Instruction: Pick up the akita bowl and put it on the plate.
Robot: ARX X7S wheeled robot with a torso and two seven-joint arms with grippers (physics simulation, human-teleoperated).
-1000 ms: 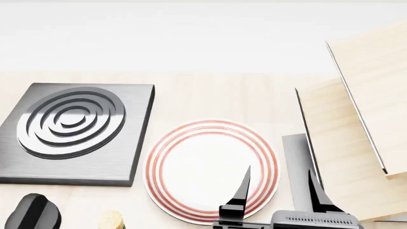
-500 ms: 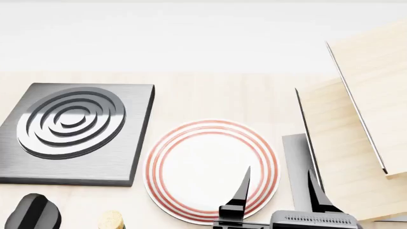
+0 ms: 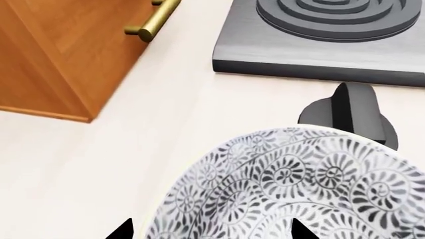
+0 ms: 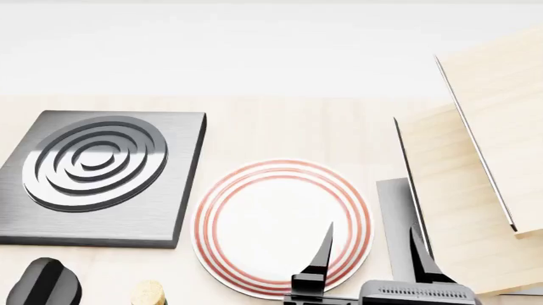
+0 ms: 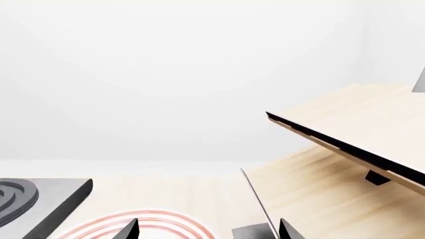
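- My right tool [image 4: 369, 254] sits at the near edge of the head view, right of centre, its two dark fingers pointing away from me with a clear gap between them.
- My left tool [image 3: 209, 230] shows only two dark fingertips, spread wide.

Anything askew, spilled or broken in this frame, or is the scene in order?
Nothing stands out. The plate lies flat and bare beside the stove burner. The akita bowl looks whole in the left wrist view, close to a black knob. No spill or crack shows. The right gripper hangs open by the plate's edge.
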